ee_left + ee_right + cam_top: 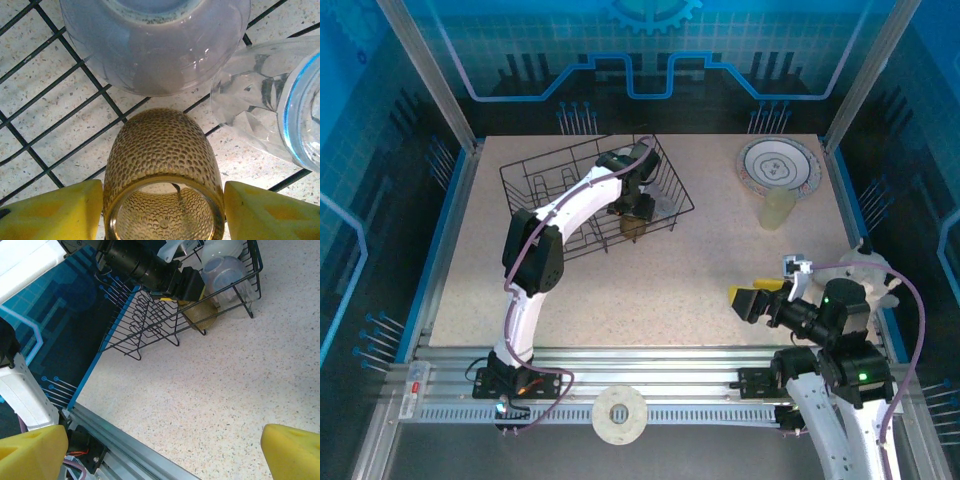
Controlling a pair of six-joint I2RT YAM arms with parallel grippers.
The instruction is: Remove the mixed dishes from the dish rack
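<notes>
The black wire dish rack (545,190) stands at the back left of the table. My left gripper (636,214) reaches down into its right end. A small brown dimpled cup (162,160) lies on its side on the rack wires (50,85), mouth toward the camera. My left gripper (163,212) is shut on it, a yellow finger (55,212) pressed against each side. Just beyond lie an overturned cream bowl (155,45) and a clear cup (260,100). My right gripper (753,300) hangs open over bare table at the near right, its fingertips (32,450) wide apart.
A squiggle-patterned plate (778,166) lies on the table at the back right, with a translucent yellowish cup (778,210) standing in front of it. From the right wrist, the rack (150,325) and the brown cup (200,315) show beyond open tabletop (210,390).
</notes>
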